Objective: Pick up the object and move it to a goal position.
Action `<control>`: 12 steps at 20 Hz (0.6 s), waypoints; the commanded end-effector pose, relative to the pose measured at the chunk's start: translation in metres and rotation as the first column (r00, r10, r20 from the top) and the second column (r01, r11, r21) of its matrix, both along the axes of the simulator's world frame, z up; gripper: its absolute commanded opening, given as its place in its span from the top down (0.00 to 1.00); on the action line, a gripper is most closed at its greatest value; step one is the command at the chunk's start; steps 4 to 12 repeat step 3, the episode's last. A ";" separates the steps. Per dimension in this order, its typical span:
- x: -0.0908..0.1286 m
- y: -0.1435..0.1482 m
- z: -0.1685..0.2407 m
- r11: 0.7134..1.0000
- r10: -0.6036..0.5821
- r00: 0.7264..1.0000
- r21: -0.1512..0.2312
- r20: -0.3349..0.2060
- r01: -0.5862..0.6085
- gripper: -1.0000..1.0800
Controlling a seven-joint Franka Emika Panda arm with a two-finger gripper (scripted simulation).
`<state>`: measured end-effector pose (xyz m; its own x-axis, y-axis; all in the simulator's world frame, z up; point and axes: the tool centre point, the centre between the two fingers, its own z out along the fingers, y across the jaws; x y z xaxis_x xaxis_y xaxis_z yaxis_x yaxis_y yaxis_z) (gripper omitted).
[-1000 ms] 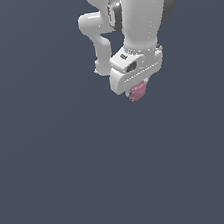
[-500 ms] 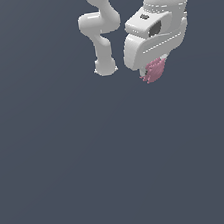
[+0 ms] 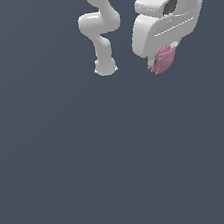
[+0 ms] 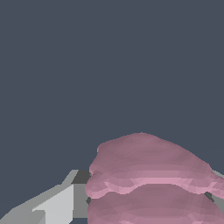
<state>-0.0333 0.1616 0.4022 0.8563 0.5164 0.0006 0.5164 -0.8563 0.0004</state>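
The object [image 3: 163, 60] is a small pink-mauve, ridged lump hanging under the white hand near the top of the exterior view's right. My gripper [image 3: 158, 63] is shut on it, and most of the fingers are hidden behind the hand's housing. In the wrist view the object [image 4: 153, 179] fills the space between the grey fingers [image 4: 52, 203], with its ridges running across. It is held well above the dark floor.
The arm's white base [image 3: 105, 67] stands to the exterior view's left of the gripper, with its links rising out of frame. Plain dark grey-blue floor [image 3: 115, 159] surrounds everything; no goal marker shows.
The gripper has carried the object up and toward the exterior view's right, and it now looms larger in that view. The grip has stayed shut on the object throughout.
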 end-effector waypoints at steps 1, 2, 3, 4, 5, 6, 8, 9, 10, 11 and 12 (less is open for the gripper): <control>0.001 0.001 0.003 1.000 0.000 1.000 0.000 -0.001 0.000 1.00; 0.001 0.002 0.003 1.000 0.000 1.000 0.000 -0.001 0.000 1.00; 0.001 0.002 0.004 1.000 0.000 1.000 0.000 -0.001 0.000 1.00; 0.001 0.002 0.004 1.000 0.000 1.000 0.000 -0.001 0.000 1.00; 0.001 0.002 0.004 1.000 0.000 1.000 0.000 -0.001 0.000 1.00; 0.001 0.002 0.004 1.000 0.000 1.000 0.000 -0.001 0.000 1.00; 0.001 0.002 0.004 1.000 0.000 1.000 0.000 -0.001 0.000 1.00; 0.001 0.002 0.004 1.000 0.000 1.000 0.000 -0.001 0.000 1.00; 0.001 0.002 0.004 1.000 0.000 1.000 0.000 -0.001 0.000 1.00; 0.001 0.002 0.004 1.000 0.000 1.000 0.000 -0.001 0.000 1.00; 0.001 0.002 0.004 1.000 0.000 1.000 0.000 -0.001 0.000 1.00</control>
